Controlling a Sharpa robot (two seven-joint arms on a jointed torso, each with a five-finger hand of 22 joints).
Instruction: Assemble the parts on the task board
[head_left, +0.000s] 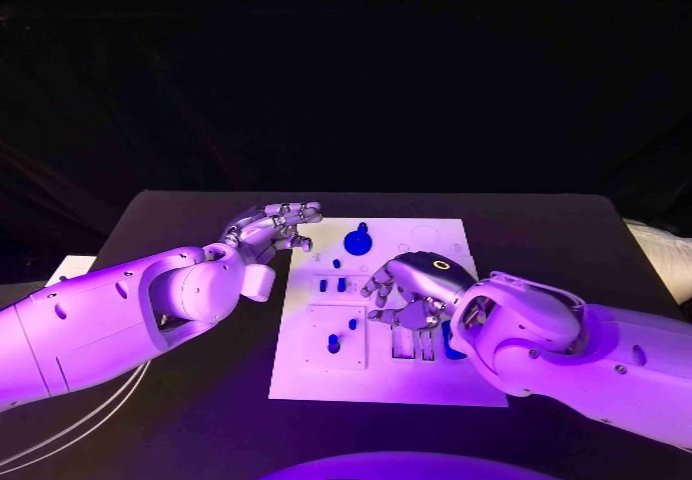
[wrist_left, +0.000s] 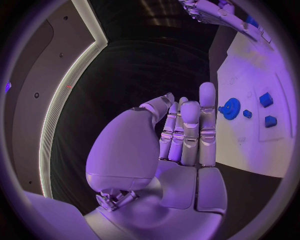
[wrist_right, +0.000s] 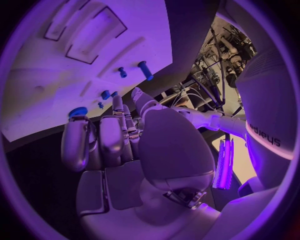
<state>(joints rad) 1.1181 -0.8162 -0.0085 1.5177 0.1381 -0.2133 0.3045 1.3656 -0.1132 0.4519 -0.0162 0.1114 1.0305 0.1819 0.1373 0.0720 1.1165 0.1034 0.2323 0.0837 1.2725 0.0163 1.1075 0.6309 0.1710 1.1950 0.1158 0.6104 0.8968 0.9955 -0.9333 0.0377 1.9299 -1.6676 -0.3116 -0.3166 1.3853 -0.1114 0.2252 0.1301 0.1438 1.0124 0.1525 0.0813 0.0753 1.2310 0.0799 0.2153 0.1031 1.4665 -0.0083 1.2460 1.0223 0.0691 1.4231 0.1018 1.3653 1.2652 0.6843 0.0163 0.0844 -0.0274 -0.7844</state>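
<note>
The white task board (head_left: 378, 378) lies in the middle of the black table. A blue gear (head_left: 358, 240) sits near its far edge, and several small blue parts (head_left: 333, 343) stand along its left half. My right hand (head_left: 411, 290) hangs over the board's middle, fingers pointing down and spread, with nothing between them. In the right wrist view my right hand (wrist_right: 119, 145) stretches toward the board (wrist_right: 56, 85), with blue pegs (wrist_right: 145, 70) beyond its fingertips. My left hand (head_left: 274, 228) hovers by the board's far left corner, holding nothing. In the left wrist view my left hand (wrist_left: 184, 132) has straight fingers, and the gear (wrist_left: 230, 108) lies just past them.
Rectangular recesses (head_left: 413, 342) lie in the board under my right hand. A white sheet (head_left: 69, 268) lies at the table's left edge. Bare black table (head_left: 562, 230) surrounds the board on all sides.
</note>
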